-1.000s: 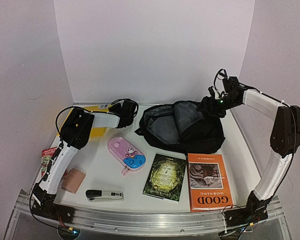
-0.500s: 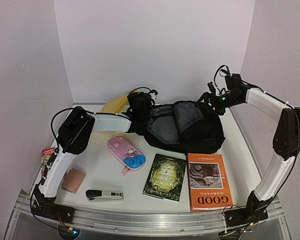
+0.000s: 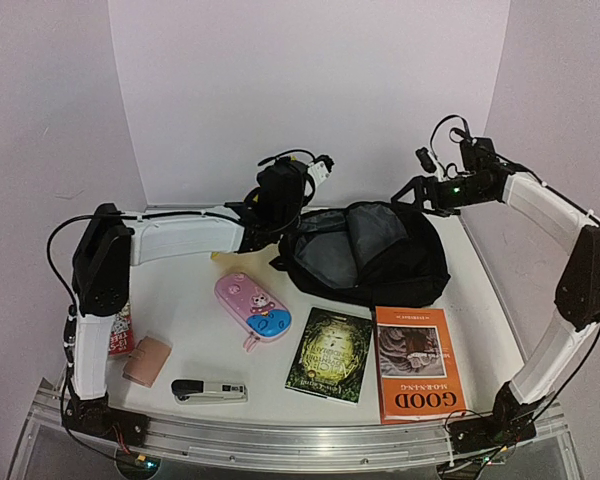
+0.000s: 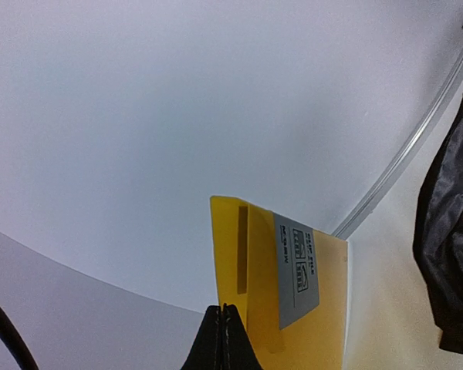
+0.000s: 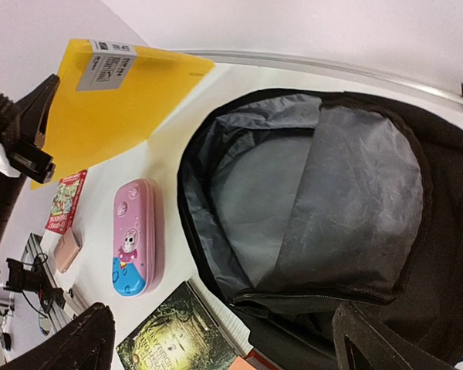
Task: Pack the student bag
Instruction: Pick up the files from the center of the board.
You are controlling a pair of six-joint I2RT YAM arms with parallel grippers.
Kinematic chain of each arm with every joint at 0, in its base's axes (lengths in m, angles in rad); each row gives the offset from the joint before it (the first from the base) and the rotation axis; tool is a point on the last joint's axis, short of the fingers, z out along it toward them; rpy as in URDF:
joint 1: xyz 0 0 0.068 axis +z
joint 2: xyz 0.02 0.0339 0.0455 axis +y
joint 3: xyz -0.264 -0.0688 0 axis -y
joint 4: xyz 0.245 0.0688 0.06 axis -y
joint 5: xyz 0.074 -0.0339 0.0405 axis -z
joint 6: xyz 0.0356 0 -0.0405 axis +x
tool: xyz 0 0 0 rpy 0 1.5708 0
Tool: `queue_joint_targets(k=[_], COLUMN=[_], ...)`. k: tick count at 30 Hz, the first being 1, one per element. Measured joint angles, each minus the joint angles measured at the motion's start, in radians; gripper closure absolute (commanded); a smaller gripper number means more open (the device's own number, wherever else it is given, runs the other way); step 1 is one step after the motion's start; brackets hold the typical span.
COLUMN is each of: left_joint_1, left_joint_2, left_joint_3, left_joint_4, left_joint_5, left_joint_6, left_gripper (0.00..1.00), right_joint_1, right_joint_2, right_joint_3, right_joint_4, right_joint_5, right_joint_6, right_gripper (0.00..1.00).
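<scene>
The student bag [image 3: 380, 255] lies open at the back of the table, its grey lining [image 5: 316, 193] showing; its black edge also shows in the left wrist view [image 4: 447, 231]. My left gripper [image 3: 280, 198] hangs just left of the bag's opening. Its jaws [image 4: 225, 312] are shut on the edge of a yellow folder [image 4: 293, 308] with a grey label, which is held up off the table [image 5: 116, 100]. My right gripper [image 3: 420, 190] hovers above the bag's back right corner. It stands wide open [image 5: 224, 347] with nothing between its fingers.
In front of the bag lie a pink cartoon pencil case [image 3: 253, 308], a dark green book [image 3: 329, 354] and an orange book [image 3: 417, 362]. A stapler [image 3: 209, 390], a small pink pad [image 3: 146, 360] and a red book [image 5: 64, 202] sit at the near left. White walls close the back and sides.
My left arm has lifted the yellow folder from the back left and swung it right, up to the bag's opening. My right gripper has opened wider and drawn up and back.
</scene>
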Motion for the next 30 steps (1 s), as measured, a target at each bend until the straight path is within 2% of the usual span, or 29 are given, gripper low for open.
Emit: queue_joint_targets(k=[6, 13, 21, 30], left_joint_1=[-0.022, -0.050, -0.100, -0.142], left_joint_2=[-0.098, -0.180, -0.266, -0.323], left_joint_3=[0.015, 0.053, 0.141, 0.179], left_joint_4=[-0.191, -0.373, -0.512, -0.628], left_joint_5=[0.105, 0.229, 0.370, 0.550], left_joint_6=[-0.151, -0.247, -0.335, -0.409], left_gripper=[1.00, 1.00, 1.00, 1.00], right_joint_1=[0.000, 0.000, 0.011, 0.095], right_joint_2=[-0.018, -0.045, -0.081, -0.093], right_joint_3=[0.019, 0.052, 0.107, 0.119], right_joint_4=[-0.001, -0.002, -0.001, -0.004], right_joint_5=[-0.054, -0.104, -0.165, -0.194], right_joint_6=[-0.054, -0.108, -0.147, -0.241], right_gripper=[0.02, 0.02, 0.02, 0.02])
